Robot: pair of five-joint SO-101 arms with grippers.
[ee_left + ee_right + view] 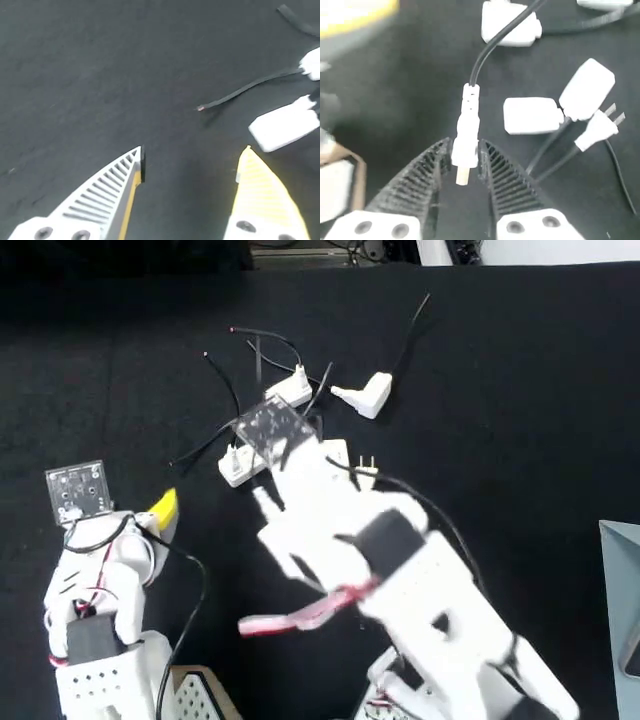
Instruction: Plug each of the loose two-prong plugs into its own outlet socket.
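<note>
Right wrist view: the right gripper [465,165] pinches the held plug [465,142], one black ribbed finger [417,182] pressed to each side of its white body.
Held plug: it stands in line with the fingers. A pale prong end pokes out toward the wrist, and its black cable [485,55] leaves from the other end.
Landmark: the free plug [600,127] lies loose on the black table [520,390], both bare prongs showing.
Socket block [530,116]: white, just beside the free plug, between it and the held plug.
Second block [587,89]: white, just beside the free plug's prongs and next to the socket block.
Third block [512,27]: well apart from the free plug, beyond the held plug, with the black cable passing over it.
Angled adapter [365,395]: near the free plug, on the side away from the arm bases.
Left gripper [194,152]: jaws spread wide with nothing between them, above bare table and well apart from the free plug.
Fourth block [285,125]: white, near the left gripper's yellow fingertip [250,165], on the side toward the free plug.
Wire end [235,95]: a thin black lead lying just beside the fourth block.
</note>
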